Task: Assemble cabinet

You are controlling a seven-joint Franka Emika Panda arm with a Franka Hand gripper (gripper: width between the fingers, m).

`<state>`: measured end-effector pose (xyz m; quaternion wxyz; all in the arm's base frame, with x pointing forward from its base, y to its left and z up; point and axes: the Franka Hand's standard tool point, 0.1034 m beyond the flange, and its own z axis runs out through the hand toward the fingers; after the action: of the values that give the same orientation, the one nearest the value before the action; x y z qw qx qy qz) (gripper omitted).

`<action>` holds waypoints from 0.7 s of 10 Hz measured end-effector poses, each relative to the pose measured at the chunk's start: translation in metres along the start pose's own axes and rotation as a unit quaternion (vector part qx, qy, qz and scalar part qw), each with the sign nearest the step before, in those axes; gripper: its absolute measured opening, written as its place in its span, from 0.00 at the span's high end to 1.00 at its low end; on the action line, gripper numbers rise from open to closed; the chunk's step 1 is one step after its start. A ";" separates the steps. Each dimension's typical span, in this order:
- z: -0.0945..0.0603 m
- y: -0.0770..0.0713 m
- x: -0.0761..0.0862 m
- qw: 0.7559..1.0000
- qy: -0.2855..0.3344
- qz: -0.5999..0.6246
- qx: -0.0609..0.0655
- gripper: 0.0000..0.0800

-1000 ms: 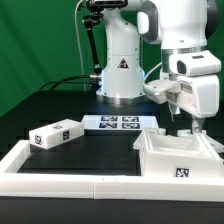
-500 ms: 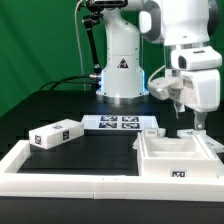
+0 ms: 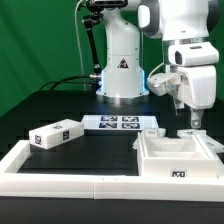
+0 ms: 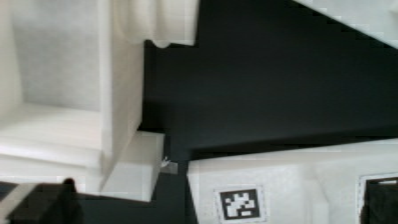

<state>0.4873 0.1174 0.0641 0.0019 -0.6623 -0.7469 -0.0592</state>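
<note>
Evidently early: the cabinet sits open-topped on the counter at the exterior view's right, while a tagged block lies well apart, unfitted. The tool hovers just above the cabinet's far wall; it is fully open and holds nothing.

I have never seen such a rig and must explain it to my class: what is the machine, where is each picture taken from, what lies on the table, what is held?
The white machine is a robot arm with a two-finger gripper. One picture comes from a camera off the arm, the other from its wrist. On the black table lie an open white cabinet box, a small tagged block, a flat marker board and low border rails. The gripper hangs above the box; it seems to hold nothing.
</note>
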 end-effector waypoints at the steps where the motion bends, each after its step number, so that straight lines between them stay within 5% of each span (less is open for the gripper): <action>1: 0.002 -0.001 0.001 1.000 0.001 -0.028 0.000 0.00; 7: 0.028 -0.031 0.040 0.995 0.015 -0.098 0.020 0.00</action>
<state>0.4535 0.1558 0.0366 0.0202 -0.5846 -0.8093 -0.0536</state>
